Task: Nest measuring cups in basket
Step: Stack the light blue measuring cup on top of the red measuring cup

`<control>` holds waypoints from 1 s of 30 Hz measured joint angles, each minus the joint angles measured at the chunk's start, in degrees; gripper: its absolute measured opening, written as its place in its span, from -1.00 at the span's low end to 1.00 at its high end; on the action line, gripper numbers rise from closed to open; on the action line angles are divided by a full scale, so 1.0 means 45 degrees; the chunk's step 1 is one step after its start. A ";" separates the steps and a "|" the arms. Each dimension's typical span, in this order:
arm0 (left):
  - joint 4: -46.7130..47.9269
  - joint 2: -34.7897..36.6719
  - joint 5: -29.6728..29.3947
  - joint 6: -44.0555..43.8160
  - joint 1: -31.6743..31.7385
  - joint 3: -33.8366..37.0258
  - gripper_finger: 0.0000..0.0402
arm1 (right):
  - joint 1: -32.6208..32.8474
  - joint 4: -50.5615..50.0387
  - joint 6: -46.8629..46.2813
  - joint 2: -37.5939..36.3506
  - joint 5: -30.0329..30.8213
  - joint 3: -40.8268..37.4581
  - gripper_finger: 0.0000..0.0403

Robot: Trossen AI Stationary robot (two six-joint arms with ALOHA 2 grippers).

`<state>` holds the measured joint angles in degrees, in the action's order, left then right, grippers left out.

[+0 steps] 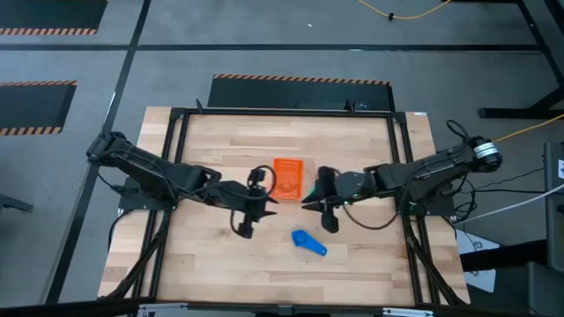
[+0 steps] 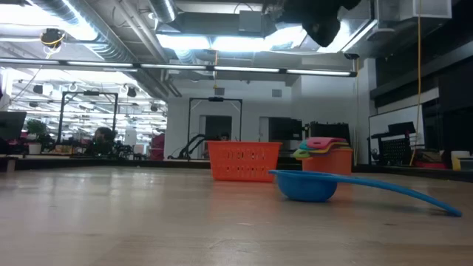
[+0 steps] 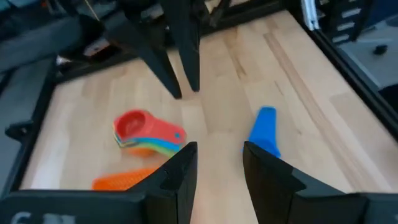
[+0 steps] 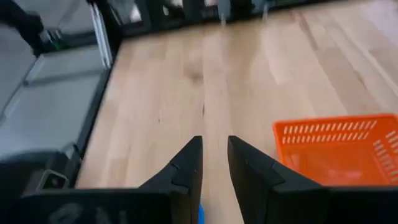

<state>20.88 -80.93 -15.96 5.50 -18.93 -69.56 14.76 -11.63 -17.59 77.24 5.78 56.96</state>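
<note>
Right, here is what you have in front of you.

Basket: the orange basket sits near the middle of the bench, between your two grippers; from the low view it stands upright and nothing shows above its rim.

Nested cups: a stack of measuring cups with a red one on top and orange, yellow, green and blue edges below stands on the bench just beside the basket; in the low view it is to the right of the basket and apart from it.

Loose cup: one blue measuring cup lies alone on the bench, nearer the front edge than the basket, its long handle sloping down from the rim towards the wood.

Left gripper: your left gripper hangs above the bench beside the basket; its jaws stand a little apart with nothing between them.

Right gripper: your right gripper hangs on the basket's other side; its jaws show a narrow gap and hold nothing.
</note>
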 joint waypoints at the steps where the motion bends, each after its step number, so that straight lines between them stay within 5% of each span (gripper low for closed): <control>1: 0.0436 0.0207 -0.0009 -0.0171 -0.0115 0.0009 -0.39 | 0.0034 -0.0392 0.0161 0.0311 -0.0064 0.0318 -0.60; 16: 0.0053 0.0971 -0.1904 -0.2932 -0.1601 0.2819 -0.39 | 0.0341 -0.3073 0.1028 0.4858 -0.1015 0.2391 -0.60; 30: -0.1581 0.0971 -0.1921 -0.3241 -0.1567 0.3925 -0.39 | 0.0346 -0.2947 0.0959 0.6452 -0.1760 0.2391 -0.60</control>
<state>13.77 -76.55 -24.61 -9.08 -25.98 -51.90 16.32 -24.89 -13.28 106.27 -2.14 67.72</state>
